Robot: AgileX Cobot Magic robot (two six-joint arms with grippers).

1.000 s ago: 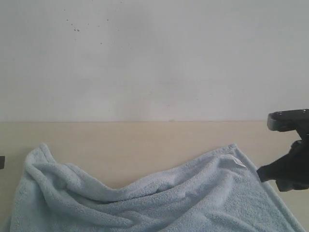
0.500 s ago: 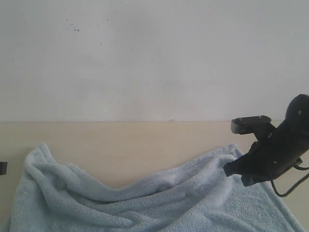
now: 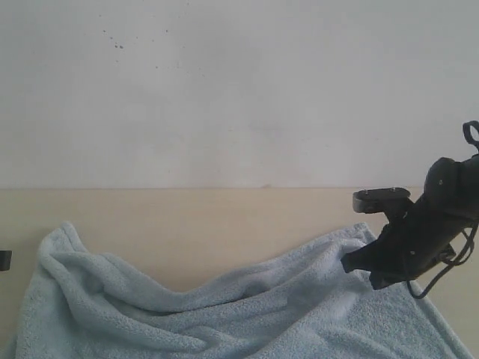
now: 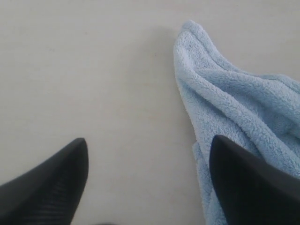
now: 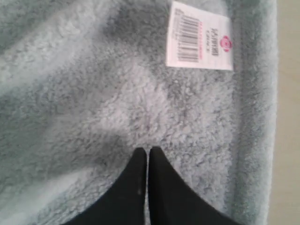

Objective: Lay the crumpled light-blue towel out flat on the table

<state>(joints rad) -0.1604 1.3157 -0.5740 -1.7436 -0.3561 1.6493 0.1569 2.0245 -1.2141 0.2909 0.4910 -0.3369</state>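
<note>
Lying on the near part of the beige table, the light-blue towel runs out of the exterior view at the bottom. It is not flat. Thick rolled folds cross its left half, and the far edge dips in the middle between two raised corners. Bare table shows beyond that edge up to the white-grey wall, which carries a few dark specks.

Right gripper: over the towel's far right corner, covering part of it in the exterior view. The right wrist view shows its fingers pressed together with only a hairline between them. The tips are down at the pile, and no fabric is visibly pinched. A white label with a barcode and a pink flower mark lies just ahead of the tips, beside the stitched hem. A thin black cable loops under this arm.

Left gripper: fingers spread wide and holding nothing. One finger is over bare table, the other over the towel's folded left edge. I cannot tell whether that finger touches the cloth.
</note>
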